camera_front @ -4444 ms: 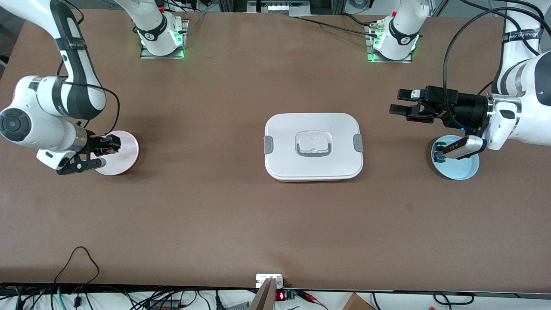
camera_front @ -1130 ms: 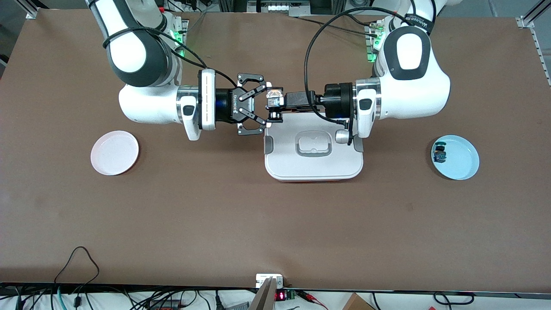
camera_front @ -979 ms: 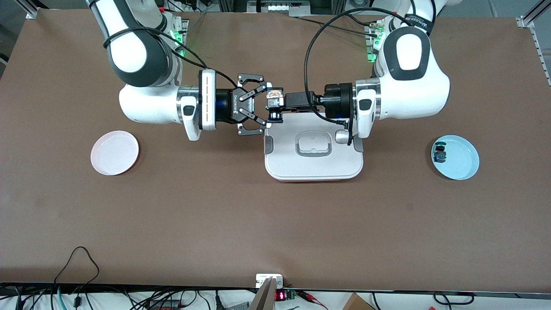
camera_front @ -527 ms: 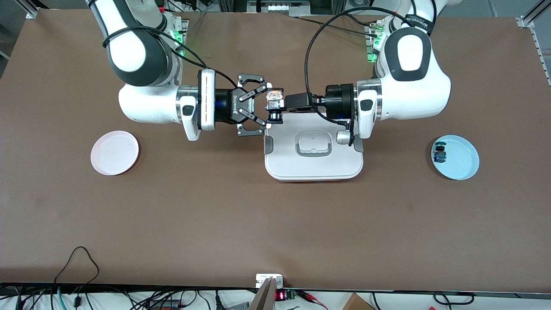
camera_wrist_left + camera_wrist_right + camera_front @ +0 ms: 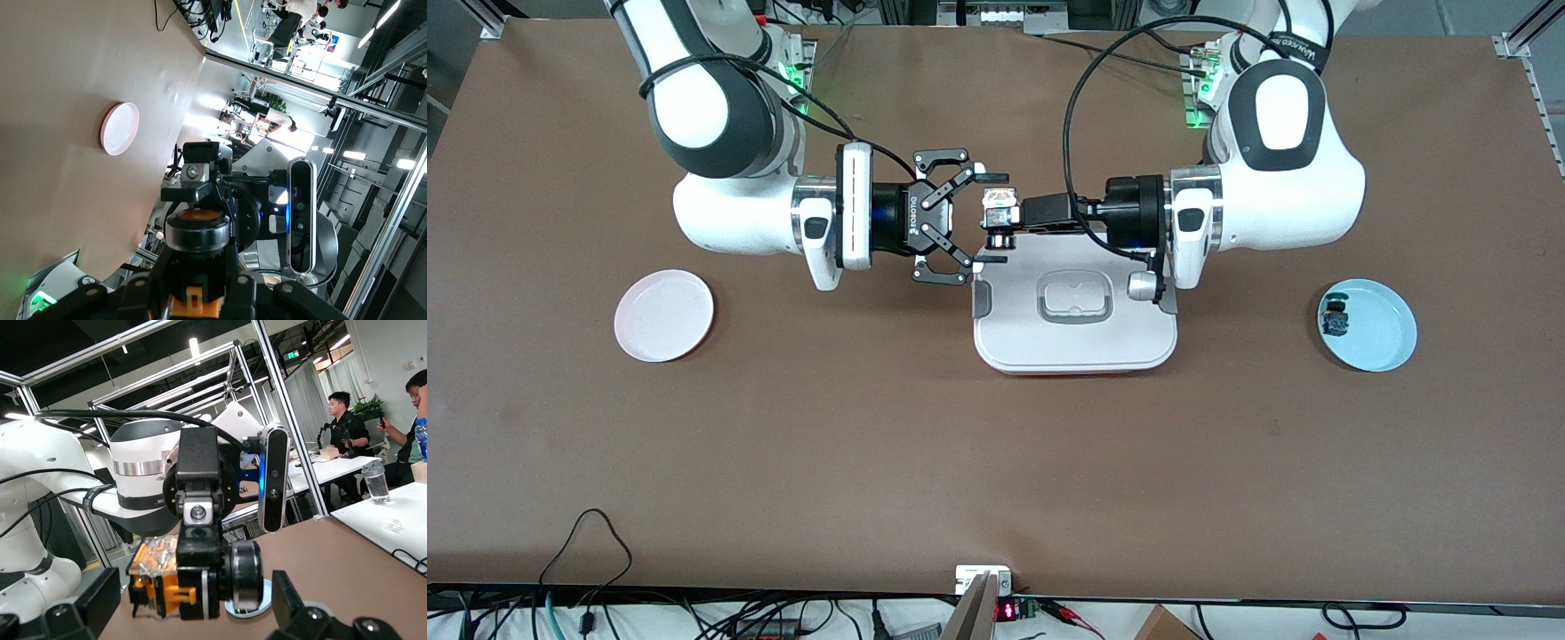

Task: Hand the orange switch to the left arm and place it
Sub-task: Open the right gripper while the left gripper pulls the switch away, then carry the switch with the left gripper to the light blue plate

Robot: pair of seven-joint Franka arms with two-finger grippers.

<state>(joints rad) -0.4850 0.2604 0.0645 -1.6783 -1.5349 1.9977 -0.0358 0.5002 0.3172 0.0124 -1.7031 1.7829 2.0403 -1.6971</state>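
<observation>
The orange switch (image 5: 997,204) hangs in the air over the corner of the white box (image 5: 1074,338) that is toward the robots' bases and the right arm's end. My left gripper (image 5: 1007,219) is shut on it. In the left wrist view the switch (image 5: 197,233) sits between the left gripper's (image 5: 197,293) fingers, round black end outward. My right gripper (image 5: 994,219) is open, with one finger on each side of the switch and apart from it. The right wrist view shows the switch (image 5: 170,580) between the right gripper's (image 5: 193,610) spread fingers.
An empty pink plate (image 5: 663,316) lies toward the right arm's end of the table and also shows in the left wrist view (image 5: 120,128). A light blue plate (image 5: 1378,342) toward the left arm's end holds a small black part with blue markings (image 5: 1335,318).
The right gripper's fingers have spread apart off the switch. The left arm has drawn back slightly toward its own end with the switch.
</observation>
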